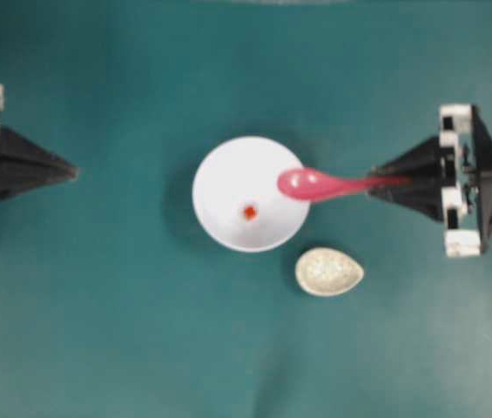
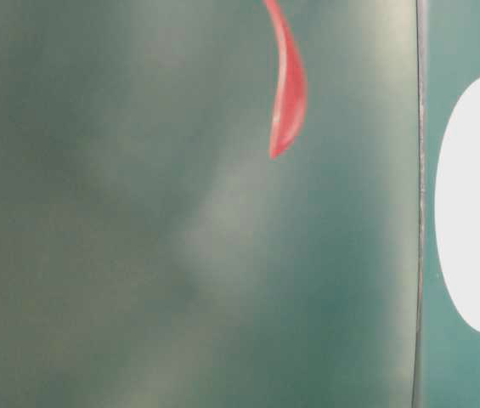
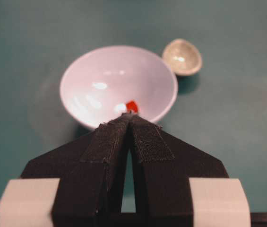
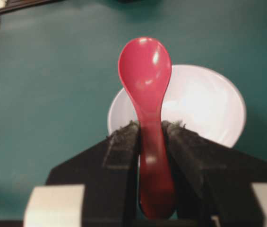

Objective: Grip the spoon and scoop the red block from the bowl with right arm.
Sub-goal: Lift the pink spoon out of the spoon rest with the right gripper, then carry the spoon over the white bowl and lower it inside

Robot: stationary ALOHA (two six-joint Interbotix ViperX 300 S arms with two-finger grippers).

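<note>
Right gripper (image 4: 150, 130): jaws clamping the handle of the spoon (image 4: 145, 80) between their padded faces, scoop pointing away from the wrist and sitting high over the bowl (image 4: 209, 101). In the overhead view the spoon is reaching out level from the gripper, its scoop lying over the bowl's right rim. Risk, as a judgement: the grip is taking only the short handle, so a push against the bowl wall could be twisting the spoon in the pads or sliding it out. Bowl (image 1: 250, 193): resting on the green table (image 1: 106, 331), unsecured; a sideways scrape could be shoving or tipping it. Red block (image 1: 249, 212): lying on the bowl floor, slightly toward the near rim in the overhead view; being far smaller than the scoop, it could be skidding ahead of the edge or rolling off during lifting. Speckled dish (image 1: 328, 272): sitting just beside the bowl, within reach of a low sweep. Left gripper (image 3: 129, 124): jaws closed, holding nothing, hanging well apart from the bowl.
</note>
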